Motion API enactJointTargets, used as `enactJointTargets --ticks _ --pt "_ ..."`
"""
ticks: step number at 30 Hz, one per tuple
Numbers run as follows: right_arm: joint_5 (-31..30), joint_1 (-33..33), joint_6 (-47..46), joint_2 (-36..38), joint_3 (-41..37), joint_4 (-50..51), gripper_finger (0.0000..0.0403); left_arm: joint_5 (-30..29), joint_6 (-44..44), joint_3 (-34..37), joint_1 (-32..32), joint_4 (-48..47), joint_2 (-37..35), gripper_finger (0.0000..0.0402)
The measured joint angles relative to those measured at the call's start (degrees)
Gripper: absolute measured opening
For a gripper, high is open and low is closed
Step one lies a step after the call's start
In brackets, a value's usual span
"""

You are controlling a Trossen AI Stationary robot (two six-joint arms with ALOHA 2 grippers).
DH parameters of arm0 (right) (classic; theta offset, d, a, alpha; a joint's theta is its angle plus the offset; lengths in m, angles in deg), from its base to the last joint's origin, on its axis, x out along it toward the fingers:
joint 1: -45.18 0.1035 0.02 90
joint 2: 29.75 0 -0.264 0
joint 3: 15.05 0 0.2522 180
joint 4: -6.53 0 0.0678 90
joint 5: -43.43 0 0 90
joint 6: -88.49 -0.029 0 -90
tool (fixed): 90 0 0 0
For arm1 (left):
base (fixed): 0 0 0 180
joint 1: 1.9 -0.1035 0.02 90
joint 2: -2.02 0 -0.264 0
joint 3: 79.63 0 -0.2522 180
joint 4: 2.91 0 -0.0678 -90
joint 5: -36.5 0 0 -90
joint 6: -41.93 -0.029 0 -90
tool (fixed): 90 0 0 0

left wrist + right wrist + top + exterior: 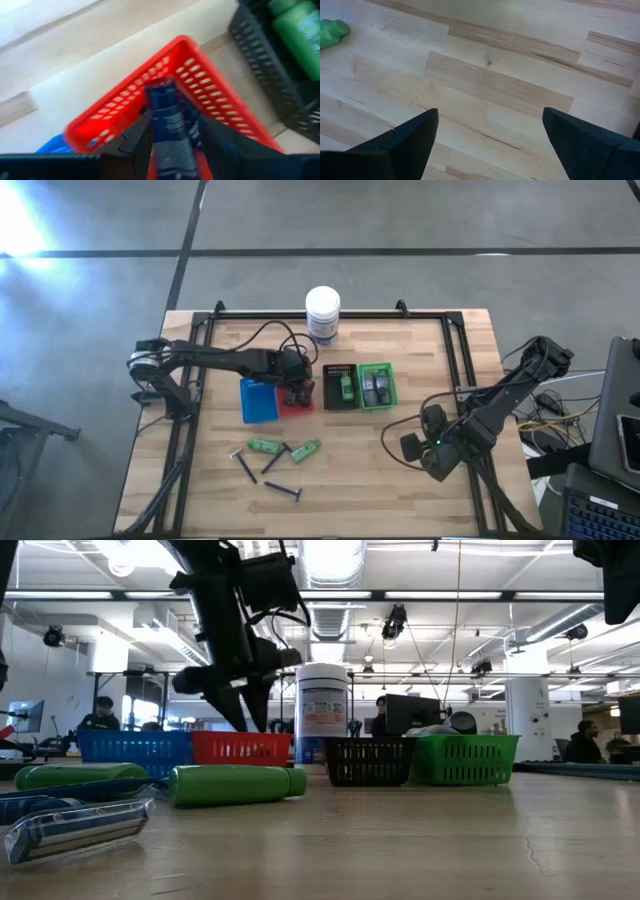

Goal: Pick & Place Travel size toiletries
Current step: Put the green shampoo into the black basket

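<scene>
My left gripper (297, 391) hangs over the red tray (296, 406), part open above a small dark tube (167, 125); the low view shows it (248, 708) pointing down just above the tray's rim. Two green tubes (263, 446) (305, 450) and three dark-handled razors (243, 466) lie flat on the wood near the front. A green tube (343, 387) lies in the black tray (340, 370), and grey bottles (377, 388) lie in the green tray (378, 404). My right gripper (420, 450) waits open over bare wood at the front right. My left gripper holds nothing between its two fingers (141, 137), coming steeply from above. The tube is in the red tray, below the fingertips. Whether its far end touches the tray floor cannot be told.
A blue tray (258, 401) stands right beside the red one, toward the table's left. A large white jar (322, 313) stands at the far edge behind the trays. Black frame rails (460, 360) run along the table's sides. Bare wood lies in front of the black and green trays.
</scene>
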Motion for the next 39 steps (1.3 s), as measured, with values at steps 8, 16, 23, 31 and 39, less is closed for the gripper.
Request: enactJointTargets --ticks 8,16,23,31,39 --pt "0.00 0.00 0.35 0.00 0.00 0.07 0.0359 7.37 -13.51 -5.63 5.48 -5.63 -3.63 0.0161" --pt "-0.02 0.00 1.35 0.00 0.00 0.13 0.0357 14.29 -24.60 -6.06 21.51 -5.74 -1.81 0.0161" --pt "-0.02 0.00 2.11 0.00 0.00 0.04 0.0342 9.03 -19.47 -6.04 28.42 0.06 2.13 0.0190" --pt "0.63 0.00 2.21 0.00 0.00 -0.16 0.0328 7.71 -9.07 -6.06 29.42 -5.07 2.18 0.0270" --pt "0.94 0.00 2.58 0.00 0.00 -0.09 0.0340 7.28 -14.41 -6.04 30.37 1.66 5.48 0.0269"
